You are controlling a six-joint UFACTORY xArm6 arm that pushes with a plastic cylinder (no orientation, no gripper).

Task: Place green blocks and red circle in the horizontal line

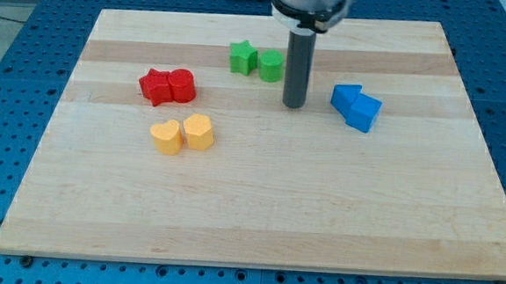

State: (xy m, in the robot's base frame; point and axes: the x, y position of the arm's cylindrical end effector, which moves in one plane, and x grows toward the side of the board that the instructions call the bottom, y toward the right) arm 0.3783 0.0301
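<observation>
One camera looks down obliquely from the board's (256, 230) near edge, framing the whole board.

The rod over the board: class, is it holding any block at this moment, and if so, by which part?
Nothing is held. My tip rests on the board, just right of the green round block and apart from it.

Straight dark grey rod (296, 70) (matte, cylindrical) under a silvery collar (312, 3).
</observation>
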